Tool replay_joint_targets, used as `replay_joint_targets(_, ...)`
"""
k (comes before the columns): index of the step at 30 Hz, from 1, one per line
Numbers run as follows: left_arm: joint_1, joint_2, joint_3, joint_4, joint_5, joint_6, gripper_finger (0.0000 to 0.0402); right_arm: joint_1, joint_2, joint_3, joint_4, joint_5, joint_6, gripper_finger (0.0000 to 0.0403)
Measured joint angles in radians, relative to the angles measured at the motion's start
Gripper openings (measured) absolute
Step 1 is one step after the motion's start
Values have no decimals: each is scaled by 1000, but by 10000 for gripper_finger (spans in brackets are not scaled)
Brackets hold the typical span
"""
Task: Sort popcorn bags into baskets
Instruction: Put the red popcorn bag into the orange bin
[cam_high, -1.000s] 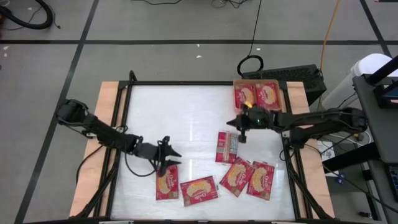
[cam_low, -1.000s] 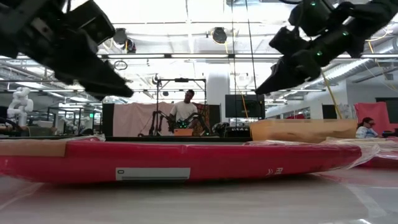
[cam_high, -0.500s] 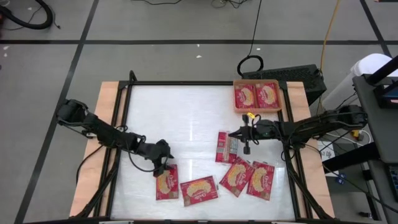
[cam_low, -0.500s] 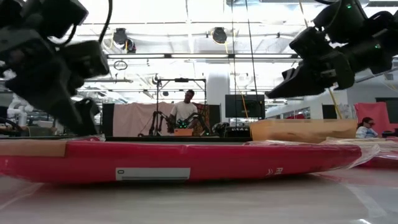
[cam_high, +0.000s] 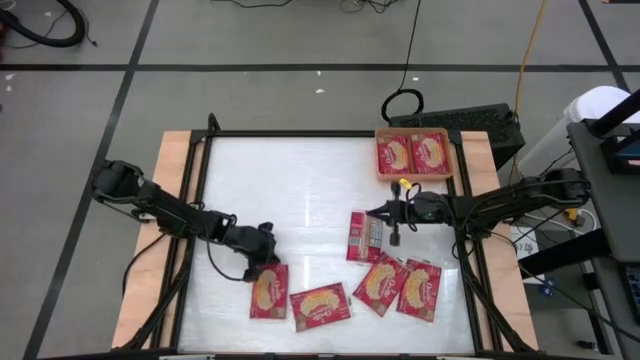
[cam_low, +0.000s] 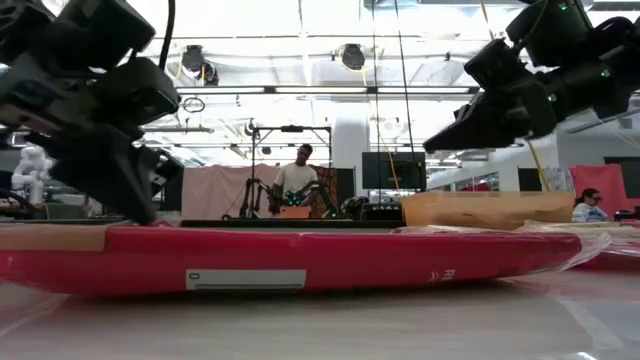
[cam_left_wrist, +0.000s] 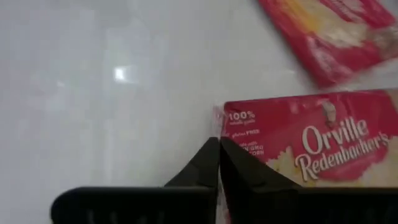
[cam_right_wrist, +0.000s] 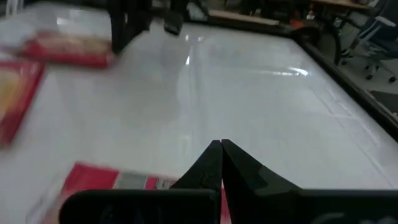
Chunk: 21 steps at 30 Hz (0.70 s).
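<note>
The left gripper (cam_high: 268, 262) is pinched on the top edge of a popcorn bag (cam_high: 268, 295) lying at the table's near edge. Lift it straight up, confirm the grip, then carry it to the orange tray (cam_high: 413, 132) at the far right, where the clenched, empty right gripper (cam_high: 372, 212) hovers nearby

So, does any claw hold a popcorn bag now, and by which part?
The left claw is shut at the corner edge of a popcorn bag; whether it pinches that edge cannot be told. The right claw is shut and holds nothing.
</note>
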Motion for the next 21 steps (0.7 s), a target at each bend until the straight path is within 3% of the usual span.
replay_joint_targets(5, 62, -28, 0, 57, -84, 53, 8, 0, 7, 0, 101, 39, 79, 0)
replay_joint_targets(14, 151, -89, 0, 96, -108, 128, 4, -1, 14, 0, 205, 131, 129, 0)
replay_joint_targets(21, 197, -98, 0, 176, -219, 194, 2, 10, 169, 75, 204, 156, 279, 15)
